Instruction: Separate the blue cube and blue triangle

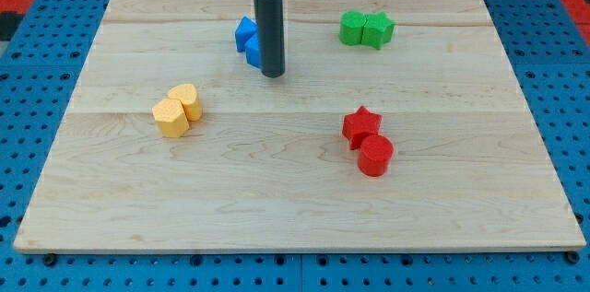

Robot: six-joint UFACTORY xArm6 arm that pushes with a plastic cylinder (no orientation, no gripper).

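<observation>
Two blue blocks sit touching near the view's top centre, partly hidden behind my rod. One blue block is upper left; the other blue block is just below it. The lower one is the cube and the upper one the triangle. My tip rests on the board just right of and below the lower blue block, close to it.
Two green blocks touch at the top right. A red star and a red cylinder touch at centre right. Two yellow blocks touch at the left. The wooden board ends in a blue pegboard surround.
</observation>
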